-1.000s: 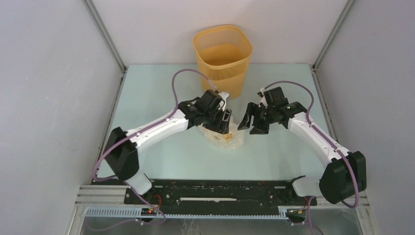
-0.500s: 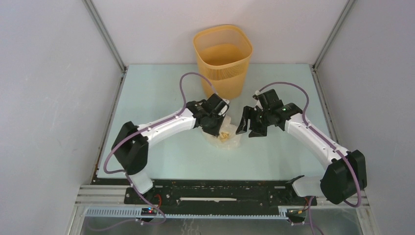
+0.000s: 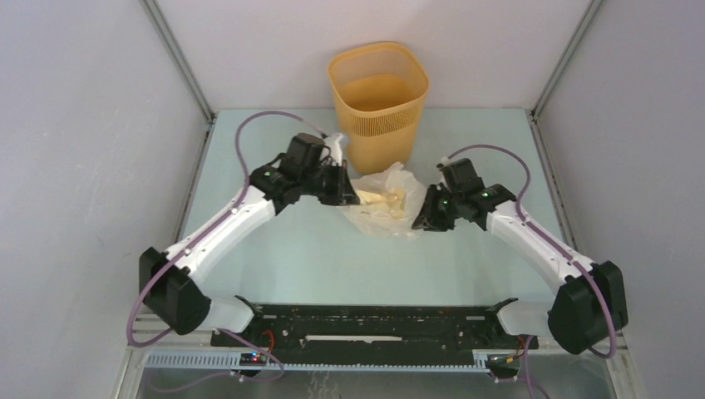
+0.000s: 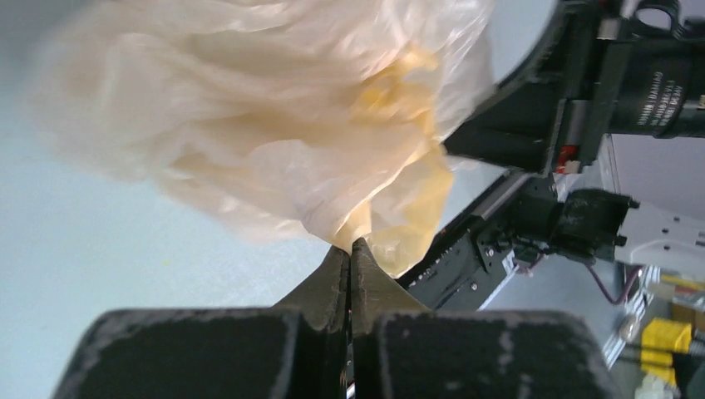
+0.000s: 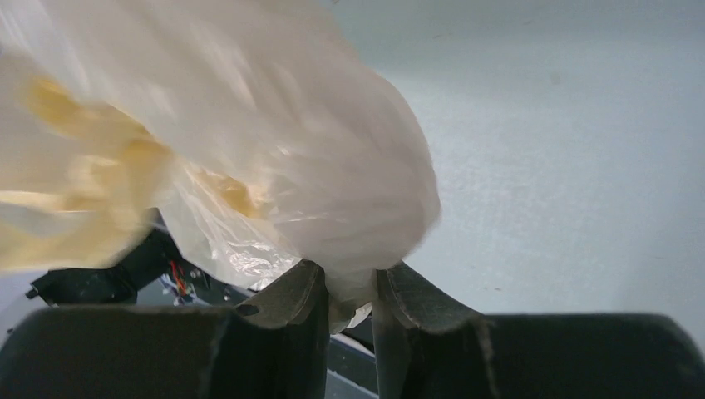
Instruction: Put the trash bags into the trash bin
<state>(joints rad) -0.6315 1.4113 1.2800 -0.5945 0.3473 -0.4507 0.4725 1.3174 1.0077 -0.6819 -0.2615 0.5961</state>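
Note:
The trash bag (image 3: 384, 199), thin, cream-white with yellow folds inside, hangs bunched between my two grippers just above the pale green table. My left gripper (image 3: 349, 195) is shut on the bag's left edge; in the left wrist view its jaws (image 4: 350, 245) meet on a fold of the bag (image 4: 274, 125). My right gripper (image 3: 421, 218) holds the right side; in the right wrist view its jaws (image 5: 349, 278) pinch a wad of the bag (image 5: 274, 150). The orange-yellow trash bin (image 3: 384, 131) stands upright at the back centre, just behind the bag.
Grey walls with aluminium posts close in the table on the left, right and back. A black rail (image 3: 374, 324) with both arm bases runs along the near edge. The right arm (image 4: 582, 75) shows dark behind the bag in the left wrist view.
Both grippers closed on the bag and the left one rose. The left arm swung back and left, the right gripper stayed about where it was, and the bag now spreads wider between them, nearer the bin.

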